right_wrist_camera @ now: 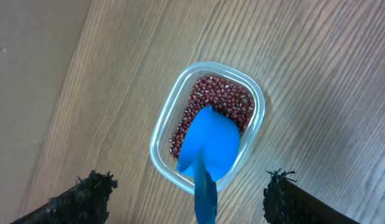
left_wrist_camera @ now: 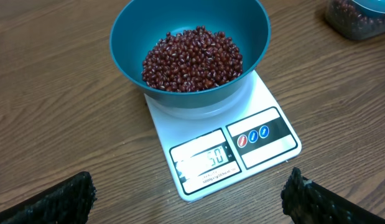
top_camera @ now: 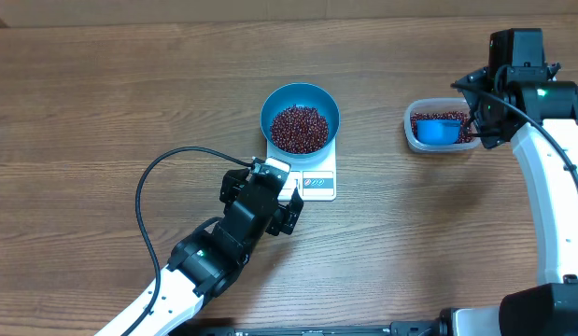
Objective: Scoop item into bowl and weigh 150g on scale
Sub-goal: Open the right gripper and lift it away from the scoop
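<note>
Blue bowl (left_wrist_camera: 136,37) seemingly overhanging scale (left_wrist_camera: 192,130)

My desk (top_camera: 102,93) is brown wood, its long grain running from side to side. Two things lie straight on it. The white square scale (top_camera: 318,184) sits flat near the middle, its display edge turned toward my side. The clear plastic tub (top_camera: 410,126) stands well apart from it, off to my right. A black cable (top_camera: 138,203) from my left arm (top_camera: 214,252) loops over the wood; whether it touches the desk I cannot tell.
</note>
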